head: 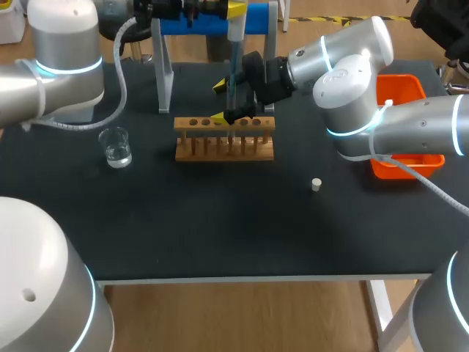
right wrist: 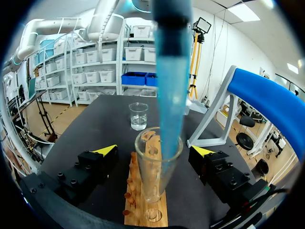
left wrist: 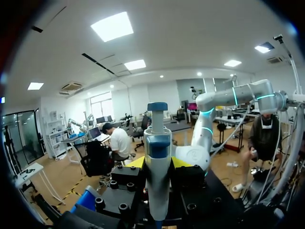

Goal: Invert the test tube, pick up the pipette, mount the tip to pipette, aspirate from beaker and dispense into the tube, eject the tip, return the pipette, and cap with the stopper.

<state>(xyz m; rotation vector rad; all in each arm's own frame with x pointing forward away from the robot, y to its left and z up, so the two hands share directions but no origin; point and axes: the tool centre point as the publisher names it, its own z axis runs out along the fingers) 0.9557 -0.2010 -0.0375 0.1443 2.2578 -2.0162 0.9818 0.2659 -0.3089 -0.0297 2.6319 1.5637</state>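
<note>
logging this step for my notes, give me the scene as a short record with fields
stage: dispensing, tube not capped yet
left gripper: shut on pipette, held upright
tip: blue, its end inside the test tube mouth
test tube: upright in wooden rack
right gripper: open, fingers either side of the tube, not touching
beaker: holds clear liquid, left of rack
stopper: loose on table, right of rack
</note>
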